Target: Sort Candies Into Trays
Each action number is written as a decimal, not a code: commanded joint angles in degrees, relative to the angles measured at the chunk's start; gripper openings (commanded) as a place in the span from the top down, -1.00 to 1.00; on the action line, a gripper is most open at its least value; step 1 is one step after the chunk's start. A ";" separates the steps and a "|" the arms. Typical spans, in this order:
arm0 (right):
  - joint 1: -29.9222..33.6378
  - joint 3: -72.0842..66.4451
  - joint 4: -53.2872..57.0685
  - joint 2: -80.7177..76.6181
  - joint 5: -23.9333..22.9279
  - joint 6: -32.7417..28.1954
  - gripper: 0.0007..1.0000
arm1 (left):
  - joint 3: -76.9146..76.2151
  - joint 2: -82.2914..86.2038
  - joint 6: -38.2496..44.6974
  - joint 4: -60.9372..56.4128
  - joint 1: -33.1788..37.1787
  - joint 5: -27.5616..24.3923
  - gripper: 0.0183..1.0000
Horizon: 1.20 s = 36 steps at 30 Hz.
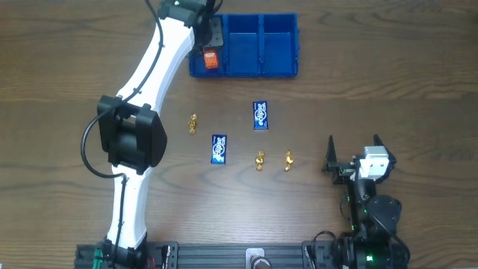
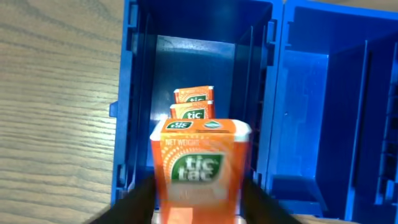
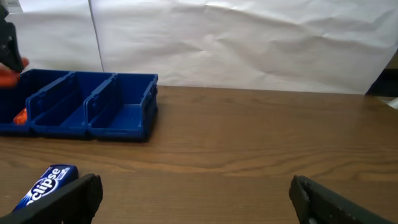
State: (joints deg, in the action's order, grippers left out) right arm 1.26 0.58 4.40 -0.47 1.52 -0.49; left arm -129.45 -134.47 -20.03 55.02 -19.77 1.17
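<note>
My left gripper (image 1: pixel 211 46) hangs over the left compartment of the blue tray (image 1: pixel 278 46) and is opening to let go of an orange mint box (image 2: pixel 199 163), upright between its fingers. Two more orange mint boxes (image 2: pixel 193 103) lie on that compartment's floor below it. Two blue gum packs (image 1: pixel 260 115) (image 1: pixel 219 149) and three gold-wrapped candies (image 1: pixel 194 123) (image 1: pixel 260 160) (image 1: pixel 288 159) lie on the table. My right gripper (image 1: pixel 352 153) stands open near the front right, nothing between its fingers. From there I see the tray (image 3: pixel 121 102) and one gum pack (image 3: pixel 46 183).
The tray's middle and right compartments (image 2: pixel 311 118) look bare. The wooden table (image 1: pixel 388 90) has free room to the right of the tray and candies. A white sheet (image 3: pixel 249 43) hangs behind the table's far edge.
</note>
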 commanded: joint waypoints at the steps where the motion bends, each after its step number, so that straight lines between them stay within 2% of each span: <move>1: 0.00 -0.13 0.31 0.31 -0.09 -0.46 -1.00 | 0.04 0.63 1.46 -0.48 0.68 -0.55 -0.44; 5: 0.00 -0.13 0.31 0.31 -0.09 -0.46 -0.99 | 1.64 7.82 1.42 -1.64 -0.37 3.17 -0.53; 8: 0.00 -0.13 0.31 0.31 -0.09 -0.46 -1.00 | 20.22 28.39 2.27 -17.66 -2.12 8.09 -0.56; 13: 0.00 -0.13 0.31 0.31 -0.07 -0.46 -1.00 | 52.09 58.16 8.59 -40.52 -0.98 8.37 -0.68; 15: 0.00 -0.13 0.31 0.31 -0.09 -0.46 -1.00 | 61.92 66.75 9.38 -46.27 0.57 7.15 -0.72; 20: 0.00 -0.13 0.31 0.31 -0.09 -0.44 -1.00 | 93.68 94.09 9.81 -62.53 10.62 -2.78 -0.86; 22: 0.00 -0.13 0.31 0.31 -0.07 -0.46 -1.00 | 102.71 103.43 9.81 -64.57 12.96 -4.04 -1.00; 28: 0.00 -0.13 0.31 0.31 -0.09 -0.46 -1.00 | 126.35 129.07 9.81 -67.49 15.76 -3.96 -1.00; 36: 0.00 -0.13 0.31 0.31 -0.07 -0.46 -1.00 | 129.17 134.29 9.77 -51.28 16.92 -3.13 -1.00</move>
State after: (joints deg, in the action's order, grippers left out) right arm 1.26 0.60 4.43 -0.36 1.52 -0.49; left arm -0.56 -0.99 -10.63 0.08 -3.29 -1.80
